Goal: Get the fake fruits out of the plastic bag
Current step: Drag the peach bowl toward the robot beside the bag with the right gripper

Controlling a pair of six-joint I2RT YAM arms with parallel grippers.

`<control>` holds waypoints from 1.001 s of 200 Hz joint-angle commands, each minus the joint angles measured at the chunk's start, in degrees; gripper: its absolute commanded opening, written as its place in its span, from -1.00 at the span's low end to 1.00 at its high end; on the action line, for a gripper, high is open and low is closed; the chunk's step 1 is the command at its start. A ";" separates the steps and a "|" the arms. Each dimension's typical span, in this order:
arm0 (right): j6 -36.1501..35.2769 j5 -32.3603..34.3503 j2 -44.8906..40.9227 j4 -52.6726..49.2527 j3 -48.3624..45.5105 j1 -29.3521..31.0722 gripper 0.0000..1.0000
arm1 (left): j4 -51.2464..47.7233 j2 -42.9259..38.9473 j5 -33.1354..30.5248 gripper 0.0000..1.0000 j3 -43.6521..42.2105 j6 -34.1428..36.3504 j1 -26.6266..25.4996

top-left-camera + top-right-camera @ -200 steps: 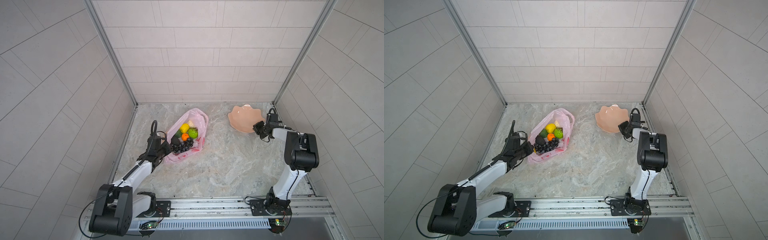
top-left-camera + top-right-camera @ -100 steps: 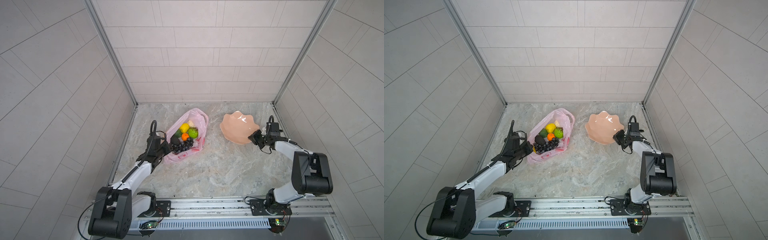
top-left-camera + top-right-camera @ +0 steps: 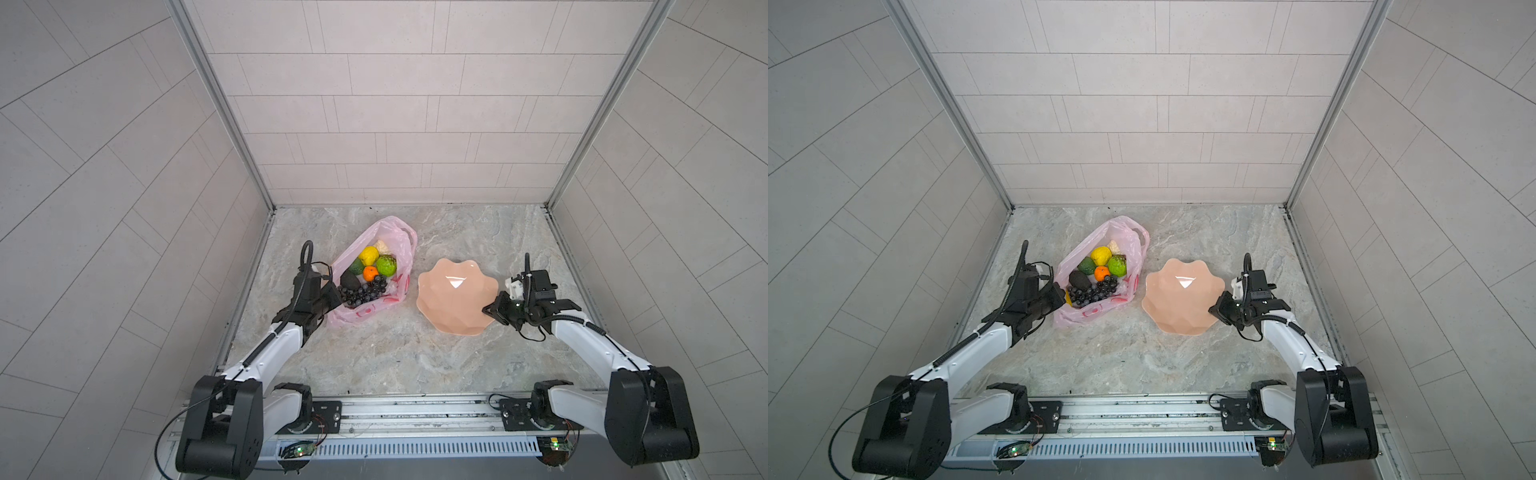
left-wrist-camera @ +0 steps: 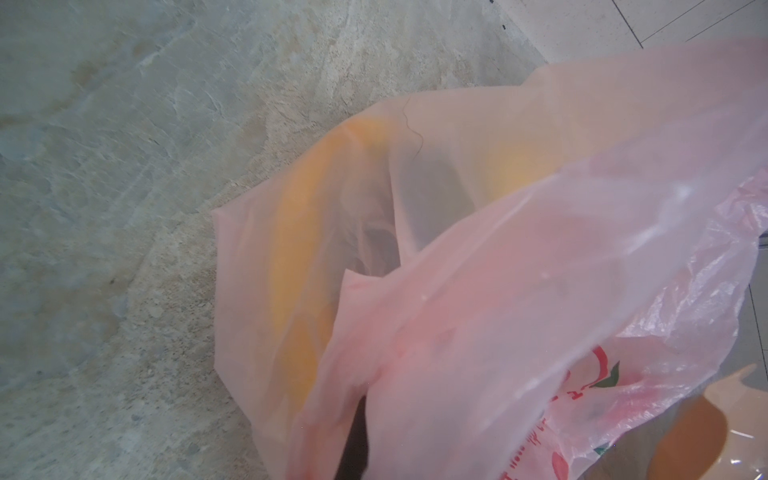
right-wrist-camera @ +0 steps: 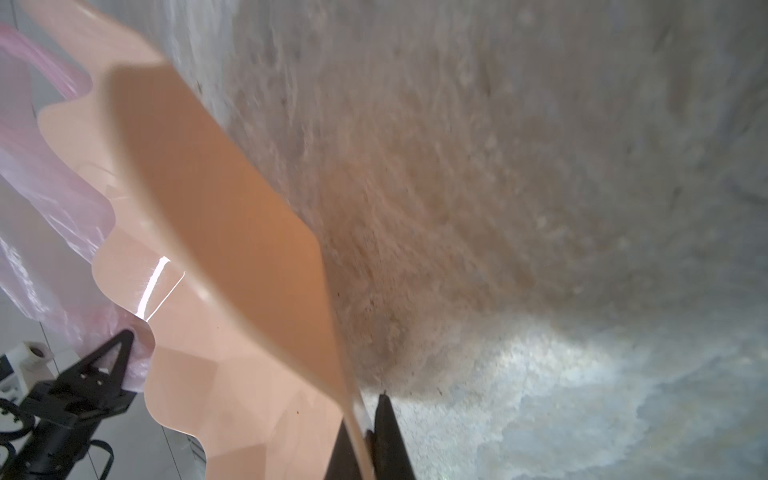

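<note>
Left gripper (image 3: 331,292) is pinched fully shut on the plastic bag (image 3: 368,314), on the mouth edge facing the table's left edge. In its wrist view, pink film fills over half the picture. Right gripper (image 3: 493,310) is clamped just as tight on the rim of the peach bowl (image 3: 453,301). The bowl is near the middle of the table (image 3: 395,361), just beside the bag, and I can't tell if they touch.

What I'd worry about: that film looks thin and slippery. A pull from one pinched edge could tear it, let it slide out of the jaws, or drag the whole bag instead of opening it. Tip it too fast and the round ones could roll toward the table's edges. The bowl is held by one scallop only, so it might pivot or slip. I also can't tell whether its base rests on the table.

The bag lies in the back-left part of the table, mouth gaping upward, red print on the near side. The fake fruits (image 3: 1100,270) are all inside:
- yellow lemon (image 3: 368,254)
- bumpy green fruit (image 3: 386,265)
- orange (image 3: 370,273)
- avocado (image 3: 350,281)
- grape bunch (image 3: 365,291)
- cream pear (image 3: 381,246) at the far end
- banana (image 4: 291,249), showing only through the film

Nothing is out yet.
</note>
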 commanded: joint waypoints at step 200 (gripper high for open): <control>6.63 10.17 2.44 11.63 -4.82 20.04 -0.93 | 0.41 1.36 0.57 -0.99 0.72 0.97 -0.32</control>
